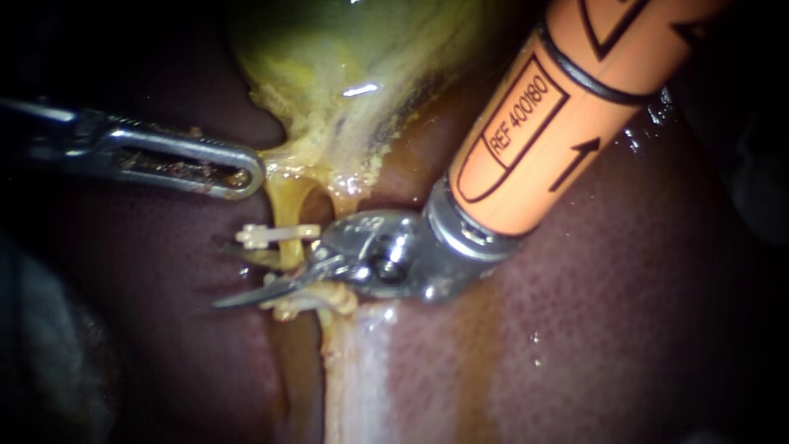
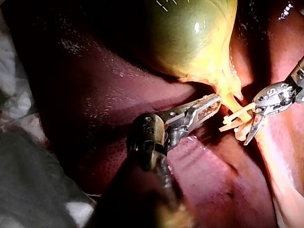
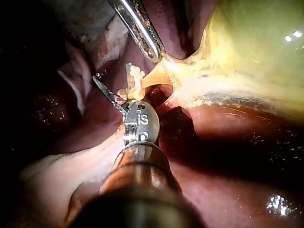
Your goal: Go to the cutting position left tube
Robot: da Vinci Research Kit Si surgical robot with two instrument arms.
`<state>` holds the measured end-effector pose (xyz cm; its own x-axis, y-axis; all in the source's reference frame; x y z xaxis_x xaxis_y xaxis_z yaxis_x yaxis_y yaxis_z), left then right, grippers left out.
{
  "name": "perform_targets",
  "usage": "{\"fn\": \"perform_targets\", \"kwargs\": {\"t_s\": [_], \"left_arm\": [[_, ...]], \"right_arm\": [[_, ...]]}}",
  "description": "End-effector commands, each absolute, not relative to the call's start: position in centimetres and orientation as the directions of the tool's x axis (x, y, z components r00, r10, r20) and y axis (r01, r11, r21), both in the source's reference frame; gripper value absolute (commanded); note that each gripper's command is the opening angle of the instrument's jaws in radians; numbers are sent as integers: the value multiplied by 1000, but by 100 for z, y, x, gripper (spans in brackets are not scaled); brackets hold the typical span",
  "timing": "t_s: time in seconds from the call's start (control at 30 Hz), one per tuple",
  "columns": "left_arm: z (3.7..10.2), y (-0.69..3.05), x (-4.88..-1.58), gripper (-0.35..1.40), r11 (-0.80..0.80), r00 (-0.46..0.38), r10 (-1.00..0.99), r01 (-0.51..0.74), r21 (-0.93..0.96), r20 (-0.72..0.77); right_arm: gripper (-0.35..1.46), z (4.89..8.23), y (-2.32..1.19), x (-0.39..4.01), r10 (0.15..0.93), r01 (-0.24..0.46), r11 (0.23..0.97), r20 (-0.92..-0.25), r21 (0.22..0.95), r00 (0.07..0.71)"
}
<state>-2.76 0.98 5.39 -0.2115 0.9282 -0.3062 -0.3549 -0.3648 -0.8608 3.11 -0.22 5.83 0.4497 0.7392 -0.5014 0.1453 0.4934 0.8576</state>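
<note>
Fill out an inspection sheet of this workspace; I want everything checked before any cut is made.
Surface: wet dark red liver lies under everything.
Job's things: green-yellow gallbladder; the thin yellow left tube below its neck carries three white plastic clips, one nearer the gallbladder and two farther from it.
Clutter: nothing seen.
Hands: the silver slotted left instrument has its jaws shut on the gallbladder's neck. The orange-shafted right instrument has curved blades, open astride the left tube between the clips.
Cables: nothing seen.
Surroundings: grey-white cloth beside the liver.
</note>
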Motion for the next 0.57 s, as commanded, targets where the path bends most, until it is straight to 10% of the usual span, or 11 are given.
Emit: {"fn": "perform_targets", "kwargs": {"t_s": [0.03,0.57], "left_arm": [[539,98,-276,-35,-365,-212,928,-354,-861,-306],[539,99,-276,-35,-365,-212,928,-354,-861,-306]], "right_arm": [[145,580,-23,312,738,152,491,-503,858,450],[145,566,-27,317,746,178,472,-499,863,441]]}}
